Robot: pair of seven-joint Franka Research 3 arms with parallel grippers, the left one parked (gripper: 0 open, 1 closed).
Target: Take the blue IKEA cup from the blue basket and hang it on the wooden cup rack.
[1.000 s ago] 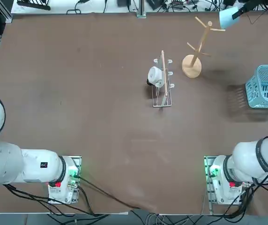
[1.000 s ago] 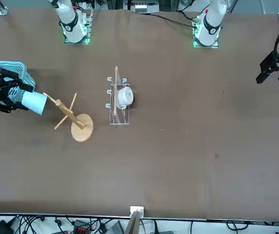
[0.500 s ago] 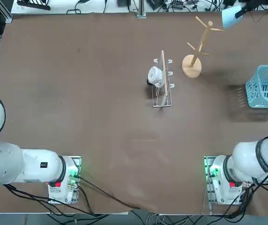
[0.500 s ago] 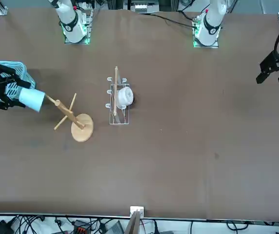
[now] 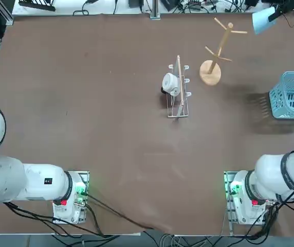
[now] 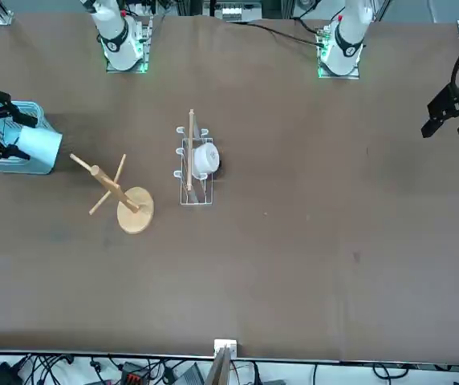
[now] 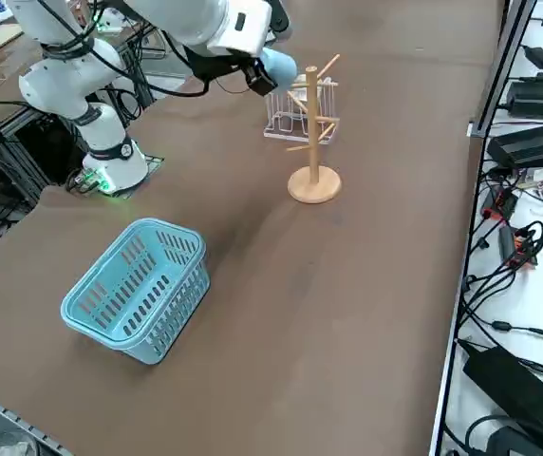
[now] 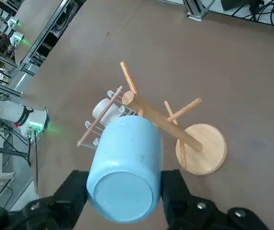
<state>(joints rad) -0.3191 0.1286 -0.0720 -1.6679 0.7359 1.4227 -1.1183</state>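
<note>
- Right wrist view: here's the right gripper (image 8: 125,184), its two black fingers (image 8: 174,188) pinching the cup (image 8: 125,165) from opposite sides.
- The pale blue cup has its closed bottom towards the camera, and I can't make out a handle from here.
- Beyond it, the cup rack (image 8: 163,122) shows its round base, pole and angled pegs; part of the wire rack (image 8: 91,132) and the white mug (image 8: 109,112) peek out past the cup.
- Top view: the cup, in the gripper's grasp, appears over the far edge of the table (image 5: 121,144), towards the far right corner.
- The cup rack is near that far edge, in the table's right half, with the wire rack and its mug just to its left.
- Over towards the table's right edge sits the basket (image 5: 292,98), teal-blue, apart from both racks.
- Front view: gripper and cup are up above the table now, hiding part of the basket along this line of sight; the cup rack's pegs are near the cup in this view.
- Right side view: and there's the cup again, raised at the end of the right arm (image 7: 216,28), clear of the basket.
- The cup rack stands upright on its disc base, the wire rack partly behind its pole.
</note>
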